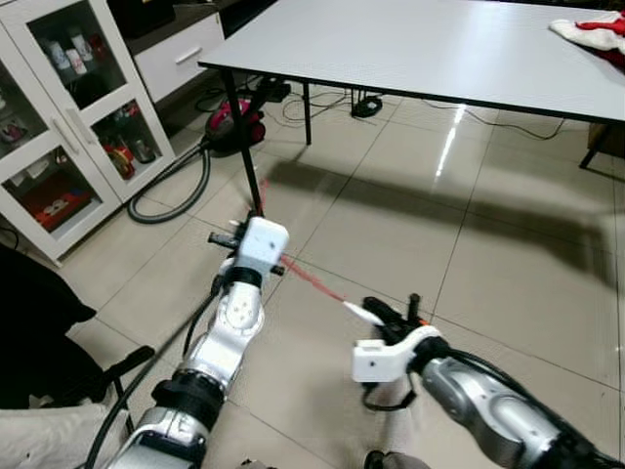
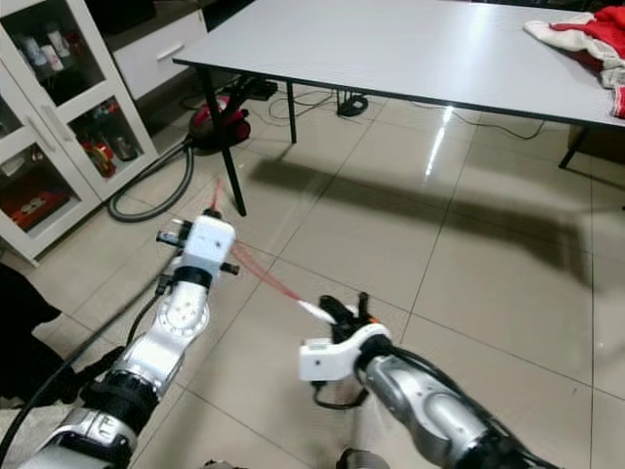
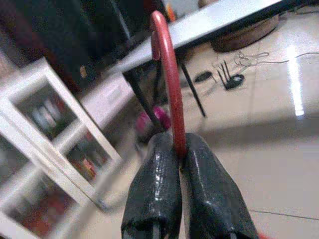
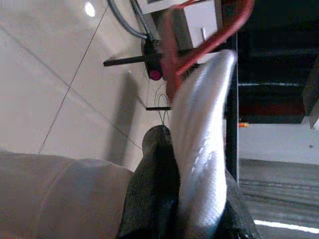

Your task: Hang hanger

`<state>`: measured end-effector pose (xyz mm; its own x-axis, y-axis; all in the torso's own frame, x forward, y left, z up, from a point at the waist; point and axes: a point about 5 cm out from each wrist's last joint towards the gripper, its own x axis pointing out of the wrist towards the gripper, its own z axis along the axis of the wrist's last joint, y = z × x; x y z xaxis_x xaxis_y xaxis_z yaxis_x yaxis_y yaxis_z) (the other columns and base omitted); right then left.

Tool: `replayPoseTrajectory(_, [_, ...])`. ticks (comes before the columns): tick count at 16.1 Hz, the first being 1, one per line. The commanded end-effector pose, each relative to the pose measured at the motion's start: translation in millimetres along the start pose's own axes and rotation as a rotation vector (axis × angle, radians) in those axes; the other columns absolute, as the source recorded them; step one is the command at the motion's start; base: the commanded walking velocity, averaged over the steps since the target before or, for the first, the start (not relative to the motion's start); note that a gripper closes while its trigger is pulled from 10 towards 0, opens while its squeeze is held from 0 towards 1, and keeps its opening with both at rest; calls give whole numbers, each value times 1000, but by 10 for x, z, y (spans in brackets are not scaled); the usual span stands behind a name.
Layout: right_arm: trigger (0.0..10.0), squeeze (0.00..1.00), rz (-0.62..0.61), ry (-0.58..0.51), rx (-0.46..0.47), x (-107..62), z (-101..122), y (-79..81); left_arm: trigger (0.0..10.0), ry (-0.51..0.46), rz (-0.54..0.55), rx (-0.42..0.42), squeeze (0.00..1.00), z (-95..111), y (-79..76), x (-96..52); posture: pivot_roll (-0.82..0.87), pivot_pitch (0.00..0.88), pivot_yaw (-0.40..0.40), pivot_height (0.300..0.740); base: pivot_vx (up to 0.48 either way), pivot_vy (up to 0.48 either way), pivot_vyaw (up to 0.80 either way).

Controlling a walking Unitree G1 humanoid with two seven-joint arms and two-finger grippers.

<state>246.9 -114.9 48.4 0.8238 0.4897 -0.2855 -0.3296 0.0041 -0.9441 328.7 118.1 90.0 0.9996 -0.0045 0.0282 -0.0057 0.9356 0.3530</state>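
Currently both arms are raised in front of the body over the tiled floor (image 1: 508, 283). Right tool (image 1: 383, 315), nearest: fingers closed on something white and shiny, apparently a piece of cloth. Left tool (image 1: 227, 240), slightly farther: in the left wrist view its two black fingers (image 3: 209, 194) pinch the hanger's red hook wire, the curved tip rising clear above them. Hanger is thus held in the air by the left tool, blurred red in the head views, so exact shape uncertain.

Beyond: grey surface (image 1: 439, 49) on black legs, a red-and-white garment (image 1: 598, 31) at its far right corner. Pink vacuum cleaner (image 1: 234, 127) with grey hose on the floor to the left; white glass-door cabinet (image 1: 68, 117) farther left.

No rail or rod is visible. Judgement: locate the rail first, keep the hook opening facing it, and release only once the hook has seated.
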Motion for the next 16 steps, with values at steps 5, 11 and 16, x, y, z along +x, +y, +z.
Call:
replayPoseTrajectory(5, [0,0,-32,245,793,11,-237,177,10000,90,-163,-202,0,-171,-135,-117,-157,63,75,740,0,0,0])
replayPoseTrajectory(11, [0,0,72,149,1873,-6,-92,211,10000,-209,-266,154,0,-69,-182,-336,-151,57,65,740,0,0,0])
replayPoseTrajectory(16, [0,0,139,6,2106,-149,-270,44,10000,-438,-253,341,0,181,-173,-334,-149,63,66,740,0,0,0])
